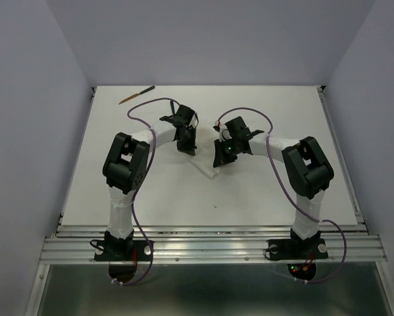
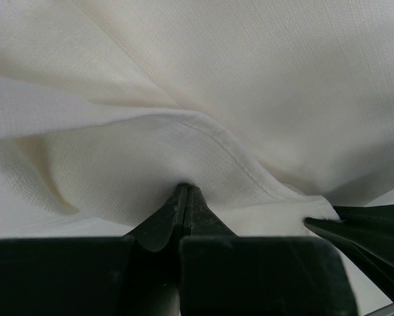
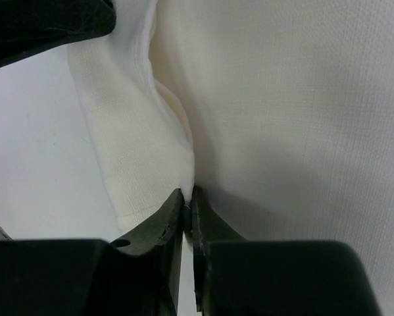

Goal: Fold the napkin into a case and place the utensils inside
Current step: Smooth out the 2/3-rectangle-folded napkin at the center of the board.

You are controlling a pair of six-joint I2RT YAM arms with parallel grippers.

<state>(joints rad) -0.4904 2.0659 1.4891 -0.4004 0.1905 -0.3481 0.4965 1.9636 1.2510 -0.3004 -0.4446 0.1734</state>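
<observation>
Top view: napkin (image 1: 208, 170) largely covered by left tool (image 1: 187, 149) and right tool (image 1: 218, 160); its outline and folds cannot be told. Utensil (image 1: 136, 95) at the tabletop's far left is too small to identify. Wrist views: napkin overruns the top and right edges, and the pinched portions are concealed inside each grip.

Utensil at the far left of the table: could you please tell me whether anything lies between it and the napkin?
A dark handle lies on the table between the utensil and the napkin. Also, the left claw, shut on the napkin, and its purple cable hang above that path.
</observation>
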